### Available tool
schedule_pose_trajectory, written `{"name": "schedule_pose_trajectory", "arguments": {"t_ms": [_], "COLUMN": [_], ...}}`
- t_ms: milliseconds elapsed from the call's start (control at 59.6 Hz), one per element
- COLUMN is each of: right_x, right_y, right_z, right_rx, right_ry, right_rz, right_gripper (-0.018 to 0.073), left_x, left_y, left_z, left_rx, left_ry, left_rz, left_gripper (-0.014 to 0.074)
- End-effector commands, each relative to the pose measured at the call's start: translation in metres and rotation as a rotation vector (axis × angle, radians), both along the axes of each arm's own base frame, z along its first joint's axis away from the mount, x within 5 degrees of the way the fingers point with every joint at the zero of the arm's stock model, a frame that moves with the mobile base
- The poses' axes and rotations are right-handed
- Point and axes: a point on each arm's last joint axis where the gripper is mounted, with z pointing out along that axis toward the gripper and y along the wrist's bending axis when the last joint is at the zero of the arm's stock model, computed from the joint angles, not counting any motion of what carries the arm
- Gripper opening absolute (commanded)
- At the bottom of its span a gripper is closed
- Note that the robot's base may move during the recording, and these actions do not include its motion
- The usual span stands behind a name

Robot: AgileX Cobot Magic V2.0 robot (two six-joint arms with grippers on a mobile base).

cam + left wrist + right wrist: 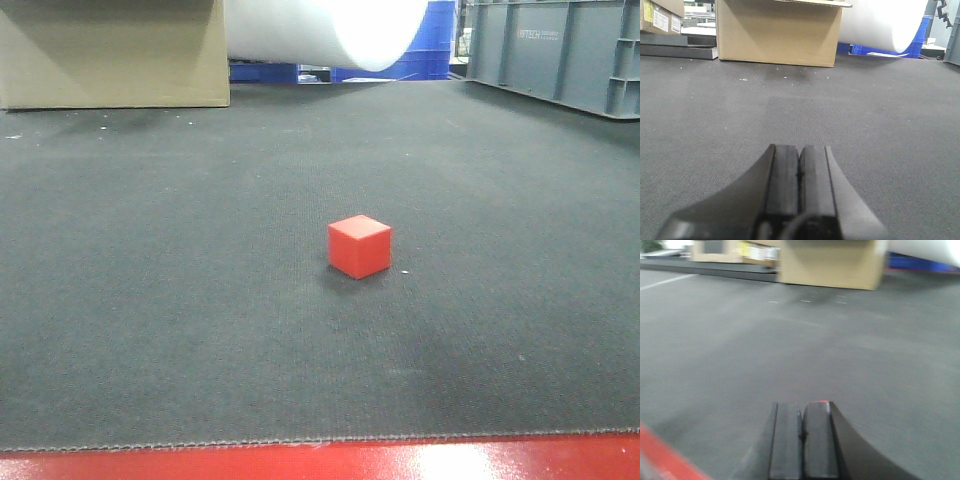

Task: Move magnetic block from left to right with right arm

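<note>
- The magnetic block (359,246) is sitting alone on the dark mat (180,300), a little right of centre in the front view, one corner turned toward me; I am reading it as a small bright-red cube with smooth matte faces and sharp edges.
- I am seeing the mat as a fine woven, carpet-like sheet, with a glossy red strip (320,464) along its near edge.
- At the far side, a plain cardboard box (115,55), a white roll (330,30) and a grey ribbed plastic crate (555,50) are standing.
- I am looking past the left gripper (799,172): its black pads are pressed together, holding nothing.
- The right gripper (801,427) is looking blurred; its fingers are meeting too, nothing between them, high over the mat.
</note>
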Motion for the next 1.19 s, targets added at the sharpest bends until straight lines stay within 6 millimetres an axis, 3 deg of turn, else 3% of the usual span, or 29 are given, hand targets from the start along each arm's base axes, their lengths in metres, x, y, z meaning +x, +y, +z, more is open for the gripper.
{"name": "schedule_pose_trajectory", "arguments": {"t_ms": [0, 319, 672, 1175], "right_x": [0.000, -0.026, -0.011, -0.011], "right_y": [-0.011, -0.039, -0.048, -0.048], "right_z": [0.008, -0.041, -0.101, -0.105], "right_rx": [0.078, 0.002, 0.001, -0.014], "right_ry": [-0.086, -0.256, -0.316, -0.255], "right_rz": [-0.132, -0.498, -0.661, -0.655], "right_gripper": [0.0066, 0.0066, 0.0066, 0.0066], "left_x": [-0.002, -0.002, -0.002, -0.002], "left_y": [0.000, 0.000, 0.000, 0.000], "left_z": [0.006, 0.006, 0.006, 0.006], "left_rx": [-0.010, -0.010, -0.010, -0.010], "left_ry": [-0.098, -0.098, -0.098, -0.098], "left_rz": [-0.009, -0.009, -0.009, -0.009], "left_gripper": [-0.0116, -0.0115, -0.0116, -0.0116]}}
